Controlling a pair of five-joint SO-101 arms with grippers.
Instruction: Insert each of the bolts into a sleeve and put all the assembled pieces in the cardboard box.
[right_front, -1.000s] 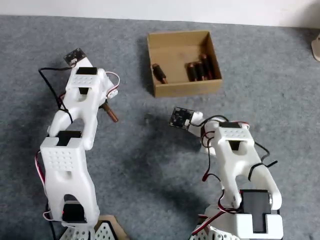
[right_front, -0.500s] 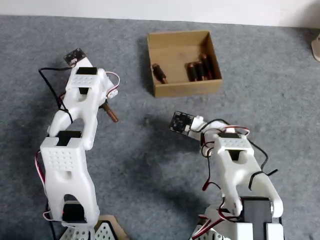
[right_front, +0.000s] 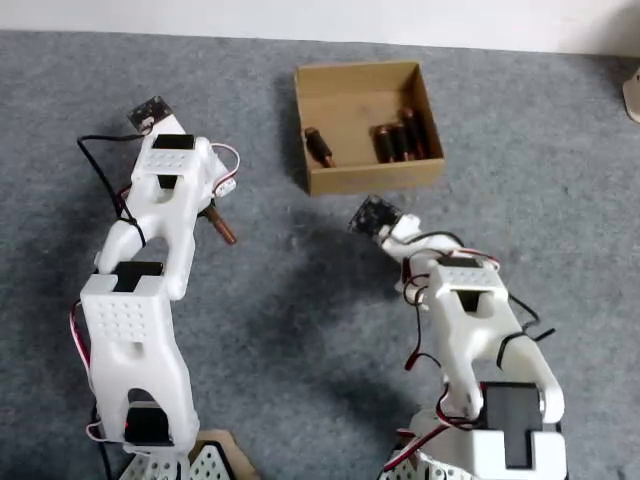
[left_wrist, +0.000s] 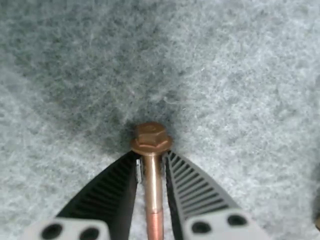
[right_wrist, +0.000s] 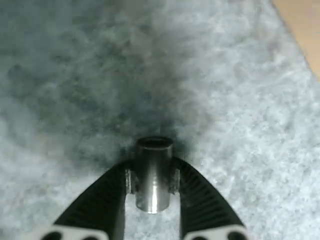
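The left pincer (left_wrist: 151, 162) is clamping a copper-coloured bolt (left_wrist: 151, 145) by its shank, just under the hex flange head. The head is sticking out past the fingertips above the grey worktop (left_wrist: 240, 75), and the rest of the shank is running back between the fingers. In the high view this bolt (right_front: 222, 228) is poking out beside the left arm, well apart from the cardboard box (right_front: 367, 178).

The right pincer (right_wrist: 152, 167) is closing on a dark metal sleeve (right_wrist: 153, 187), squeezing it across its round wall with the open bore facing away from the wrist. That arm is sitting near the box's front wall. Several assembled pieces (right_front: 400, 140) are already lying in the box (one more (right_front: 318, 146) is lying apart, toward the other side).

Both parts are looking stiff, small and light, so weight is hardly mattering; smoothness is. The sleeve, being round and polished, is likely to twist or slide between the ribbed pads if pushed off-axis, so a mid-length grip that is leaving the mouth free is suiting it. The bolt is best taken on the shank, with enough length left bare to enter the bore. Any tilt between shank and bore is probably going to make it jam
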